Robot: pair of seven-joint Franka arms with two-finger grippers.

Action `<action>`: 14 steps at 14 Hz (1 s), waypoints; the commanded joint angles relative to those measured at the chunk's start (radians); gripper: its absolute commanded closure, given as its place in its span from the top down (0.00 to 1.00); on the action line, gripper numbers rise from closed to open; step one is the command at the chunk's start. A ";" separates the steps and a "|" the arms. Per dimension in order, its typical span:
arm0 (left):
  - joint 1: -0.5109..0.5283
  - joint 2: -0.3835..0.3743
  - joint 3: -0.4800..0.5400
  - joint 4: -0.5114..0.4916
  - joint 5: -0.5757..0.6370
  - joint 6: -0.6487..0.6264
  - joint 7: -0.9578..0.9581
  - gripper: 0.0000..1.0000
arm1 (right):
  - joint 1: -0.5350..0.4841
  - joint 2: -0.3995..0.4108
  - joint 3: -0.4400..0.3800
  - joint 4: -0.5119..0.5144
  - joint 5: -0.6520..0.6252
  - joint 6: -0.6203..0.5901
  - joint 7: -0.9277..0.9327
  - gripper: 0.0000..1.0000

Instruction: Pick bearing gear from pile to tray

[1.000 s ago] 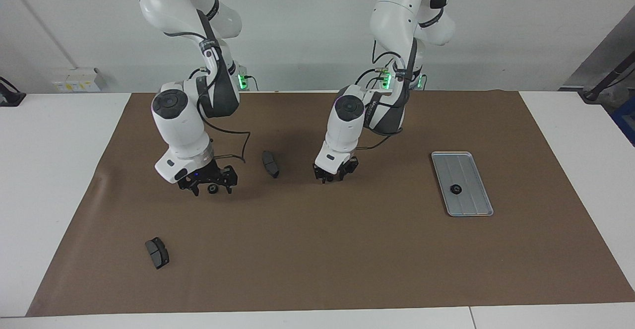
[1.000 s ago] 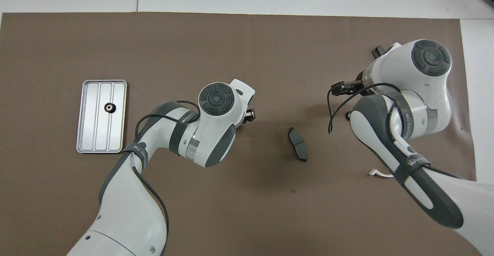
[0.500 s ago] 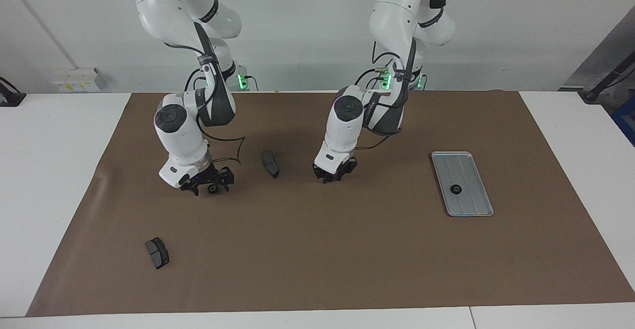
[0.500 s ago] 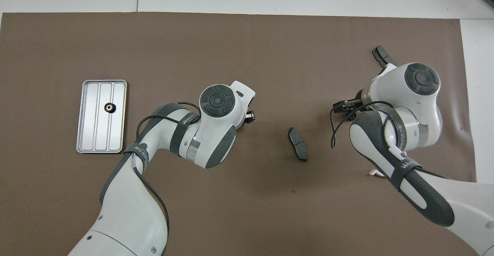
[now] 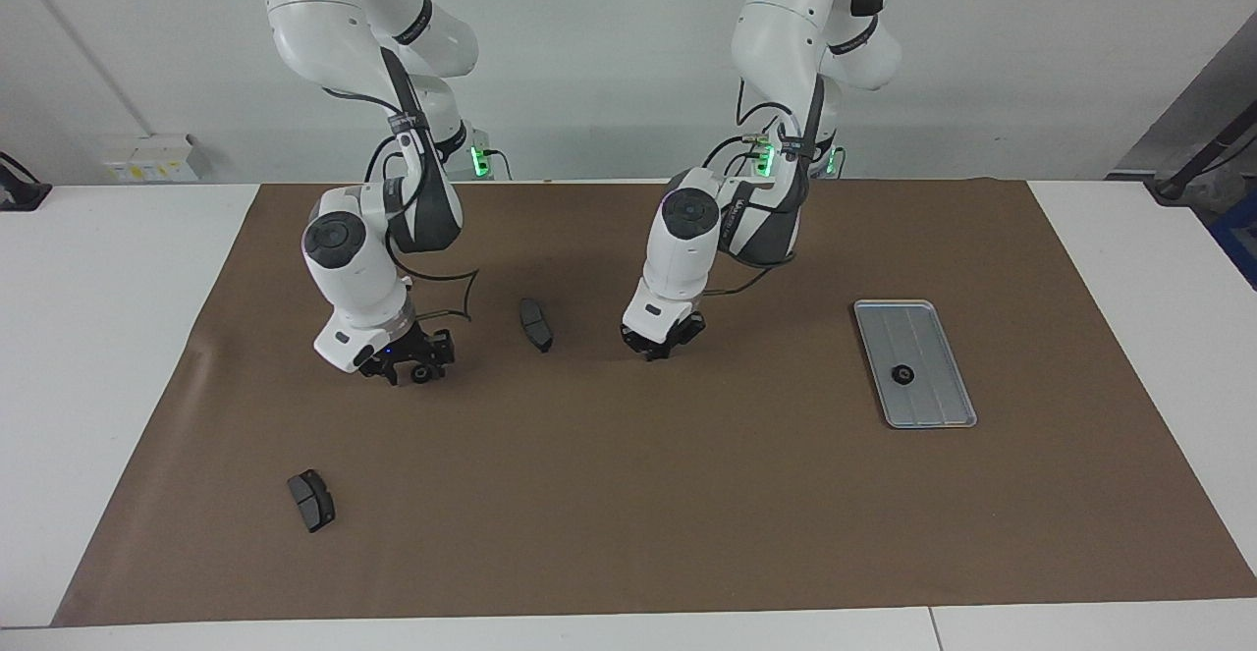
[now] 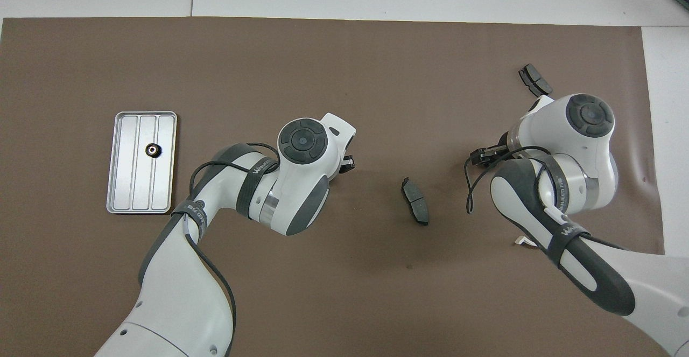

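A black gear (image 5: 421,374) sits on the brown mat (image 5: 628,494) toward the right arm's end, between the fingertips of the right gripper (image 5: 416,372), which is down at the mat around it; its jaws look part closed, and whether they already pinch the gear I cannot tell. That low, straddling pose suits a pick. One gear (image 5: 901,373) already lies in the tray (image 5: 941,417) at the left arm's end, so the job is under way. The left gripper (image 5: 661,350) is probably clenched on something near the mat's middle. Two pads (image 5: 535,324) (image 5: 311,500) lie loose, the second farther from the robots.
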 commanded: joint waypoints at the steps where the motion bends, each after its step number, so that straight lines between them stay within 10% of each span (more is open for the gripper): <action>1: -0.019 -0.029 0.015 -0.042 0.014 0.020 -0.008 0.13 | -0.019 -0.028 0.011 -0.046 -0.017 0.017 -0.022 0.77; 8: 0.142 -0.024 0.017 0.062 0.007 -0.083 0.044 0.00 | -0.017 -0.039 0.013 -0.055 -0.017 -0.019 -0.022 0.77; 14: 0.383 -0.114 0.018 0.033 0.002 -0.236 0.524 0.00 | -0.019 -0.037 0.013 -0.055 -0.017 0.010 -0.013 0.77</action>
